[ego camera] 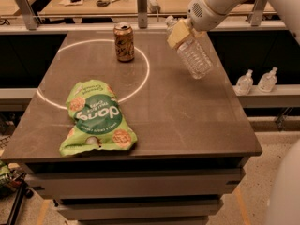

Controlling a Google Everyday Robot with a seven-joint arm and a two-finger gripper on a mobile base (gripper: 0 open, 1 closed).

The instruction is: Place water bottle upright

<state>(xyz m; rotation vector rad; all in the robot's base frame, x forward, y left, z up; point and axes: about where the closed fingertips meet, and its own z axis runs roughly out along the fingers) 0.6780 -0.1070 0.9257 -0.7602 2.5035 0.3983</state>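
Above the right tabletop [187, 118], gripper [180, 32] seemingly clamps water bottle [195, 58], neck showing.

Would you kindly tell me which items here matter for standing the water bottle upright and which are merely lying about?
Job: water bottle, tilted, held by the gripper above the table, right rear.
Lying about: soda can; green snack bag; two pump bottles on the ledge at right.

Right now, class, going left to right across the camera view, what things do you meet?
Green snack bag → brown soda can → gripper, over the table at far right, gripping the tilted water bottle → two pump-top bottles.
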